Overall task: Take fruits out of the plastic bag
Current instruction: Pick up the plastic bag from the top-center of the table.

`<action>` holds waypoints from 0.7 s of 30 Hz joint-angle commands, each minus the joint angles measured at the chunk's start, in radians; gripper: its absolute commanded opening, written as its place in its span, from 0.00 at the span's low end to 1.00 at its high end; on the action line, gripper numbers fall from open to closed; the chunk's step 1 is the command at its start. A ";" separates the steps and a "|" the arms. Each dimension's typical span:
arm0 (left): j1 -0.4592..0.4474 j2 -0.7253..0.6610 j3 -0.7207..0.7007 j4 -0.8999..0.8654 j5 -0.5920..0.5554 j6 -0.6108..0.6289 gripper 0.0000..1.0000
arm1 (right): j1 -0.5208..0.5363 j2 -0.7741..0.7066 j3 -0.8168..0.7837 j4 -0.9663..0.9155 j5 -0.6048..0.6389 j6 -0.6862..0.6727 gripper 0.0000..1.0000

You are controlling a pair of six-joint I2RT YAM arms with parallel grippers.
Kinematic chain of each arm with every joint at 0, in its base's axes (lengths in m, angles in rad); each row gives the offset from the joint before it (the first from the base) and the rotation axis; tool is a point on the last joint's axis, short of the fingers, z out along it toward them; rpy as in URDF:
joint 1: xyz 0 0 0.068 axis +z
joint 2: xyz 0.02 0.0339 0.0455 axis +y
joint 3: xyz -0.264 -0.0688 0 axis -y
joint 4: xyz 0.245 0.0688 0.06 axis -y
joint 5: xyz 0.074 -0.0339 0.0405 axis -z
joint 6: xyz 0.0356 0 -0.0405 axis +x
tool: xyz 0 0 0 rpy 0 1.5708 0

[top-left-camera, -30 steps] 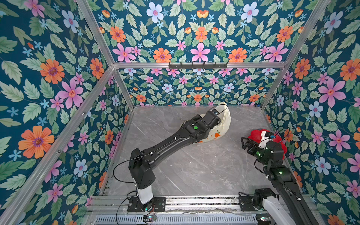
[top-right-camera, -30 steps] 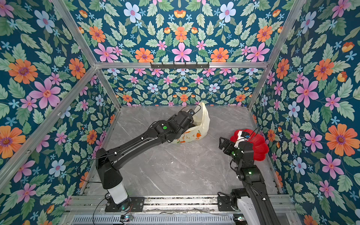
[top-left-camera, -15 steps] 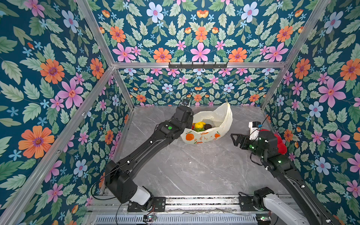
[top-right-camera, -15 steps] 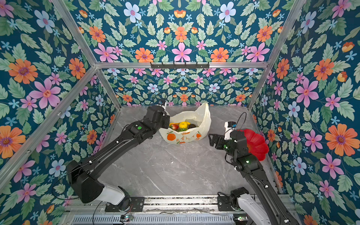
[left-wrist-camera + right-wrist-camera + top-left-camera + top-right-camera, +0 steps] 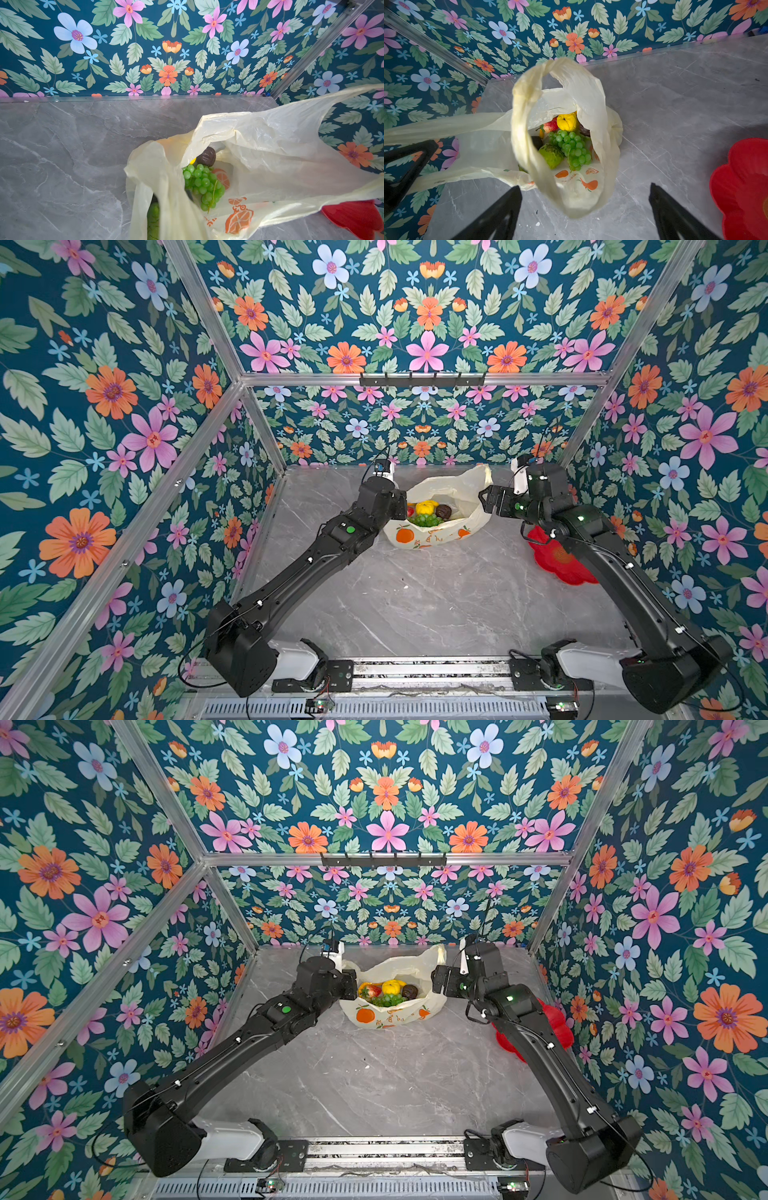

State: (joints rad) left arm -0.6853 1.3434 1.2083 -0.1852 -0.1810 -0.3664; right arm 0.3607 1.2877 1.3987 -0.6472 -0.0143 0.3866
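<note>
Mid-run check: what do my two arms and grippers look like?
The left arm and right arm are matte black and boxy-jointed, each with a white base segment and glowing green lights. Thin black cables run along them. A small white camera sits on each wrist. The right gripper has black triangular fingers with cut-outs.

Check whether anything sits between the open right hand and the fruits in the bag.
Yes. One loop handle of the plastic bag hangs right in front of the right hand, across its line to the fruits. The green grape bunch shows through the loop. The bag mouth beyond is open.
</note>
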 commanded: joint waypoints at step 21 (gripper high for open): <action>0.126 -0.053 -0.101 0.147 0.104 -0.162 0.00 | -0.001 0.172 0.091 0.005 0.007 0.072 0.19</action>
State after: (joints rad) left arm -0.5888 1.2736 1.0863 -0.0761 -0.1371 -0.4755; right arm 0.3603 1.4879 1.5063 -0.6949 -0.0162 0.4419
